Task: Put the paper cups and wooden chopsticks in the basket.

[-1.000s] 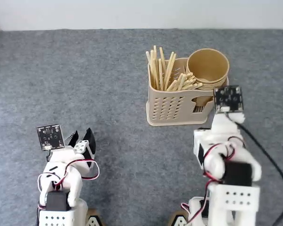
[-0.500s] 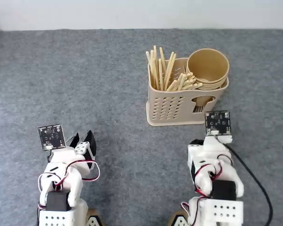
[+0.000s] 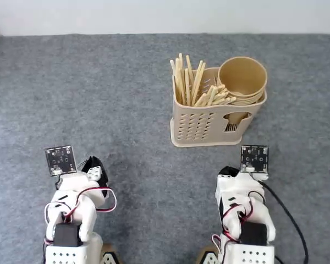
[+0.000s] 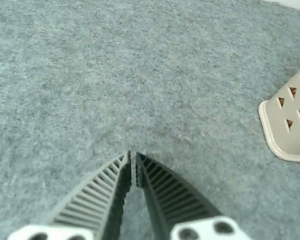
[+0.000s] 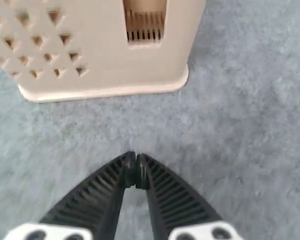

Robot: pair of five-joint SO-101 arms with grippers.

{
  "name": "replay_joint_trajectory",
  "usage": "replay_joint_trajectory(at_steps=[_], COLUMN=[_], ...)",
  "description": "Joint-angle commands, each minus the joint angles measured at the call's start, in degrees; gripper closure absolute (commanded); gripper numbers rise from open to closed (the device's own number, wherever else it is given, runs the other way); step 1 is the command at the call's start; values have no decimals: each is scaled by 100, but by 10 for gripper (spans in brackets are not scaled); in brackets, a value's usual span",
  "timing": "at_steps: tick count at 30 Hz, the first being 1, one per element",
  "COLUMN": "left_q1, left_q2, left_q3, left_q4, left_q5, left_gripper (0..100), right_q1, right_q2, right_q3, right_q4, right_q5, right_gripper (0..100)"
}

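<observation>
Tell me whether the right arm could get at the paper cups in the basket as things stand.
Probably yes. The right hand sits shut just short of the basket, with bare carpet between. The paper cups stand open-topped on that arm's side, rims above the wall. It would have to rise and open first.

In the basket (image 3: 201, 127), wooden chopsticks (image 3: 188, 82) on the left, paper cups (image 3: 242, 78) on the right.

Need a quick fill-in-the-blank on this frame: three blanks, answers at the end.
The chopsticks and paper cups sit ____ the basket.
The left gripper and right gripper are both ____.
The basket stands nearer the ____ gripper.
Missing words: inside; shut; right
</observation>
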Motion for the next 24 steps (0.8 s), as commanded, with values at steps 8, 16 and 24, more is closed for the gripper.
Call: replay_joint_trajectory(at_steps=[8,16,24], left_q1=[0,-18,-9], left_q2=[-114,-114,-114], left_q3=[-57,-57,-57], left_q4=[563,1644,1653], left_q5=[-18,-18,-18], left_gripper=[986,986,986], right_q1=[-92,-92,-66], right_q2=[-4,31,-4], right_q3=[114,114,114], right_q4=[453,1042,1648], right_q5=[-97,-88,-70], right_gripper=[990,990,990])
